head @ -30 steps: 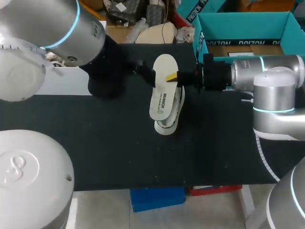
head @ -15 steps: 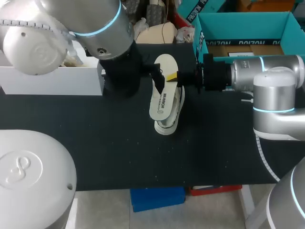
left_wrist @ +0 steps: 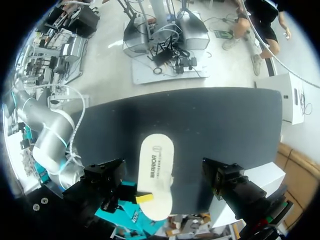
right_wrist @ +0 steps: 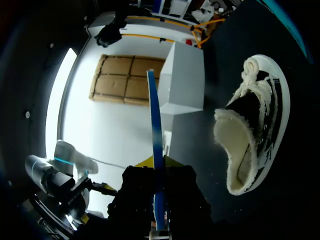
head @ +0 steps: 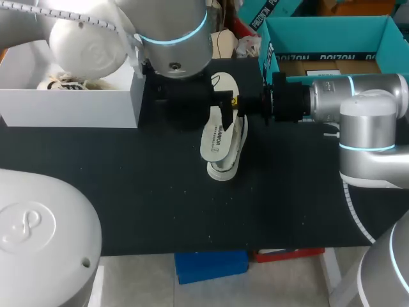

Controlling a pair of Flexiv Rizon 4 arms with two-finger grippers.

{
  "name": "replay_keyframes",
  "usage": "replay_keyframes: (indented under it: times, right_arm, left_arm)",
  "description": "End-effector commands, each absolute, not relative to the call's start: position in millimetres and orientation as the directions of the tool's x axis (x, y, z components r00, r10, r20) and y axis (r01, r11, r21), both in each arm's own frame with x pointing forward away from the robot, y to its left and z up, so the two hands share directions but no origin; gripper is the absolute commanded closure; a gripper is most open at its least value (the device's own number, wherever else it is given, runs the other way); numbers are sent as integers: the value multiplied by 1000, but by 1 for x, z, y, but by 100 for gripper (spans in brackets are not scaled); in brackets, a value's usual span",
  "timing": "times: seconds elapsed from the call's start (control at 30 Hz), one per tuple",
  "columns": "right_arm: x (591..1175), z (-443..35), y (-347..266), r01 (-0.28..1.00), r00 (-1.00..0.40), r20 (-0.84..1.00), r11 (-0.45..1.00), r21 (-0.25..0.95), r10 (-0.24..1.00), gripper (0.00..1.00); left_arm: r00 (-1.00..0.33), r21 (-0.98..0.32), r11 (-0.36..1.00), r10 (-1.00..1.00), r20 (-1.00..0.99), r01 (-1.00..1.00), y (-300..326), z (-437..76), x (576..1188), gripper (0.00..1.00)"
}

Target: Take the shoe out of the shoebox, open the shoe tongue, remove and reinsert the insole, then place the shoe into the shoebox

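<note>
Two steps look done: your black-and-white fleece-lined sneaker (head: 234, 155) lies on the black table (head: 128, 192), outside the white cardboard shoebox (head: 70, 105). Your right gripper (head: 234, 101) pinches the pale foam insole (head: 216, 134) above it. Your left gripper (left_wrist: 167, 184) is spread wide, apparently touching nothing. Reinsertion and boxing remain.

Cream-white across the insole (head: 216, 137), with dark print lengthwise near its middle and a thin blue edge from the right wrist view. Black on the shoe (right_wrist: 252, 145) upper, cream fleece for lining, white for laces and sole. Plain white on the shoebox (head: 70, 105), matt black over the table (head: 128, 204). Yellow at the 2 tips of the right gripper (head: 234, 101). Silver on the left arm (head: 172, 32) and right arm (head: 358, 96), each with a pale blue ring.
</note>
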State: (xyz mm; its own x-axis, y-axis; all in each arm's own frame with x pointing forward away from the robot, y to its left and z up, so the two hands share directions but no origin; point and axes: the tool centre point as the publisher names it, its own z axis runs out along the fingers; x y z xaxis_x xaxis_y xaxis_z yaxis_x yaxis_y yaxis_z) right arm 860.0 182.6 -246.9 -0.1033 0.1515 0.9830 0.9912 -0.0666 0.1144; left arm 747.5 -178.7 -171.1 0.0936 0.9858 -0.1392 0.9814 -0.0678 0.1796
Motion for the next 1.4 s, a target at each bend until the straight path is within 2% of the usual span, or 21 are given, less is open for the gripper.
replay_keyframes:
  times: [0.03, 0.53, 1.4]
  right_arm:
    - [860, -247, 184, 991, -103, 983, -70, 114, 153, 100]
    - [860, -247, 184, 991, -103, 983, -70, 114, 153, 100]
    - [860, -247, 184, 991, -103, 983, -70, 114, 153, 100]
  left_arm:
    - [85, 171, -68, 992, -93, 983, -191, -183, 759, 0]
    - [101, 141, -84, 988, -116, 986, -197, -197, 797, 0]
    - [116, 172, -94, 986, -123, 981, -194, -195, 946, 0]
